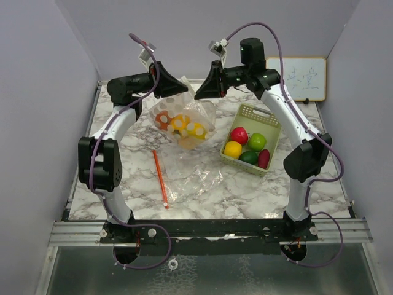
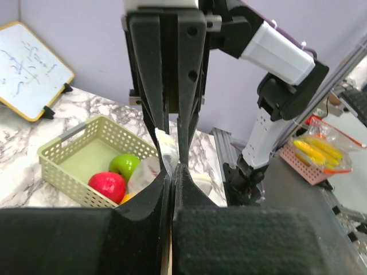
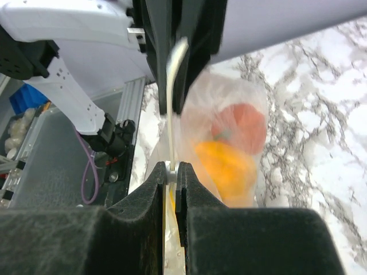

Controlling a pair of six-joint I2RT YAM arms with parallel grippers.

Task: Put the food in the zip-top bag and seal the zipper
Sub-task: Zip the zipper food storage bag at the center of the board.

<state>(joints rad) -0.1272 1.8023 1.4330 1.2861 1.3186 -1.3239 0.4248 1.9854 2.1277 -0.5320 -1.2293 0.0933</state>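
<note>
Marble-patterned table [image 1: 245,190] fills our overhead view. Nearest us, left of the pale green basket [image 1: 261,115], an orange strip [image 1: 160,178] lies along the edge of crumpled clear film [image 1: 195,175]. We cannot tell whether either belongs to the lifted bag.

Five toy foods lie in the basket: a yellow fruit [image 1: 232,149], a dark green piece [image 1: 249,157], a dark red piece [image 1: 263,158], a red fruit [image 1: 239,134] and a green fruit [image 1: 257,141].

Just left of the basket the zip-top bag [image 1: 198,107] hangs by its top edge, with an orange piece [image 1: 164,120] and two yellow pieces [image 1: 195,129] inside. Above it the left gripper [image 1: 181,86] and right gripper [image 1: 206,89] meet almost tip to tip. Each is clamped on the bag's top edge, and both wrist views show a pale strip pinched between the pads.

Beyond the basket a small whiteboard [image 1: 304,78] leans against the wall.

We judge the filling unfinished, since food sits in the basket. The paired pinch looks like handling of the bag's mouth. Next, one gripper would need to let go and fetch from the basket while the other keeps the mouth up. Sealing would need a firm pinch run along the zipper.
</note>
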